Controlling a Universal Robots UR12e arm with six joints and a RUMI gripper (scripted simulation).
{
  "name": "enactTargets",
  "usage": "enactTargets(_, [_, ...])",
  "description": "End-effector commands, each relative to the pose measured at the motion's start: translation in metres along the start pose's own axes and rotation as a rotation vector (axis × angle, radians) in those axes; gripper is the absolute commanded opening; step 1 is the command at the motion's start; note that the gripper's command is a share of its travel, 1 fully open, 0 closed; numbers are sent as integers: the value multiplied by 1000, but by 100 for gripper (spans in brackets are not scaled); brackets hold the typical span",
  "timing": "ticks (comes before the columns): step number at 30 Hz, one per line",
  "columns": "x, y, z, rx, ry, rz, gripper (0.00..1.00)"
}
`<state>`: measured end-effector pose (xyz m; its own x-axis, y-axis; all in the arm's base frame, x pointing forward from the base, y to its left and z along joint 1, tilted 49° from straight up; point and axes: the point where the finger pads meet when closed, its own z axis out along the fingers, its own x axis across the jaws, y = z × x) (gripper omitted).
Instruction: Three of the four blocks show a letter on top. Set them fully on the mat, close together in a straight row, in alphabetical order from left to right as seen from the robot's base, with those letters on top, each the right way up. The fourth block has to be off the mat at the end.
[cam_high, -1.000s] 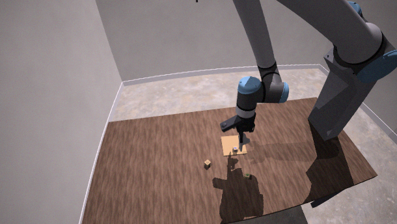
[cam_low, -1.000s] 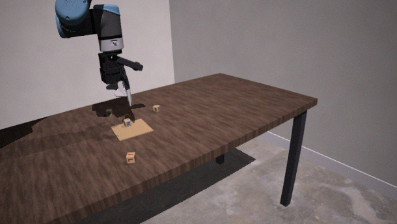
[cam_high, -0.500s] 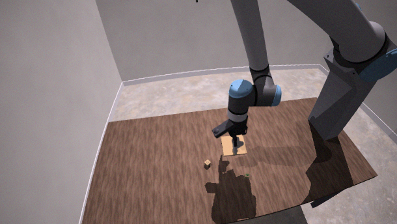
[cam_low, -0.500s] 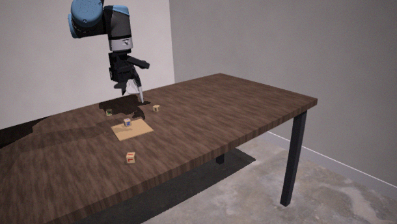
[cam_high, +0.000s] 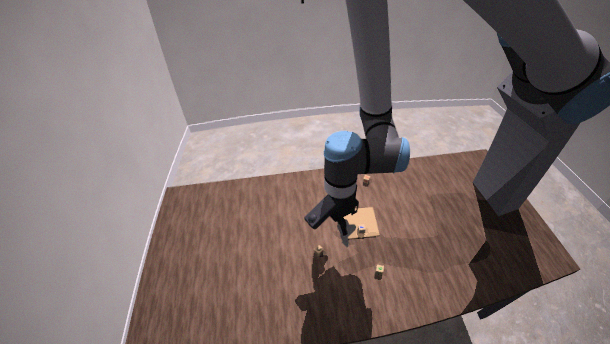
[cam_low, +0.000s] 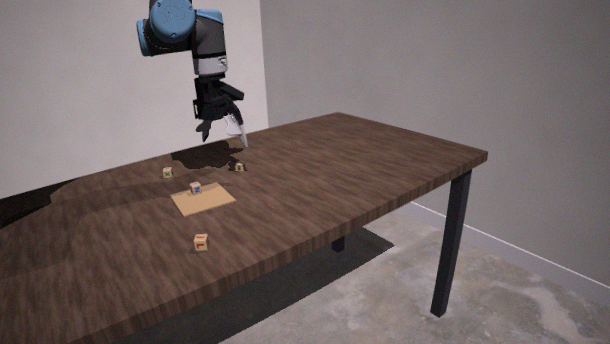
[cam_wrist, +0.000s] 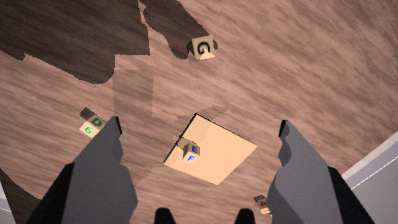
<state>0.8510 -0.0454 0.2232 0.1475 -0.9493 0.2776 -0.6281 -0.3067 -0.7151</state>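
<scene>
Hand (cam_high: 349, 223) (cam_low: 225, 143) (cam_wrist: 200, 119): wide open, gripping nothing, raised above the counter (cam_high: 225, 250) (cam_low: 350, 175) (cam_wrist: 300, 75).
Blue-lettered block (cam_high: 361, 231) (cam_low: 196, 188) (cam_wrist: 191, 152): on the mat (cam_high: 367, 217) (cam_low: 205, 204) (cam_wrist: 220, 150), toward its near edge in the top view; E and F legible.
G block (cam_high: 319, 251) (cam_low: 240, 167) (cam_wrist: 203, 48): off the mat, near left in the top view; black G.
Green-marked block (cam_high: 380, 270) (cam_low: 167, 173) (cam_wrist: 92, 126): off the mat, near side; D and 6.
Red-marked block (cam_high: 366, 179) (cam_low: 201, 243) (cam_wrist: 262, 204): off the mat, far side; marking too small to read surely.

A blue-lettered block (cam_high: 361, 229) (cam_low: 196, 188) (cam_wrist: 191, 151) sits on the flat tan mat (cam_high: 369, 219) (cam_low: 210, 204) (cam_wrist: 220, 150), near one edge. Green-lettered (cam_high: 380, 269) (cam_low: 167, 173) (cam_wrist: 93, 126), black-lettered (cam_high: 319, 251) (cam_low: 240, 167) (cam_wrist: 203, 48) and red-lettered blocks (cam_high: 366, 179) (cam_low: 201, 242) (cam_wrist: 262, 204) lie off it, well apart.
</scene>
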Motion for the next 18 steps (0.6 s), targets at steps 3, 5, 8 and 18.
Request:
enactTargets(3, [2,-49,-1,-10,-4,-172,100])
enactTargets(5, [2,-57,-2,-9,-4,-197,100])
enactTargets(8, [2,-60,-2,-9,-4,-208,100])
enactTargets(18, [2,-57,0,-13,-6,-206,37])
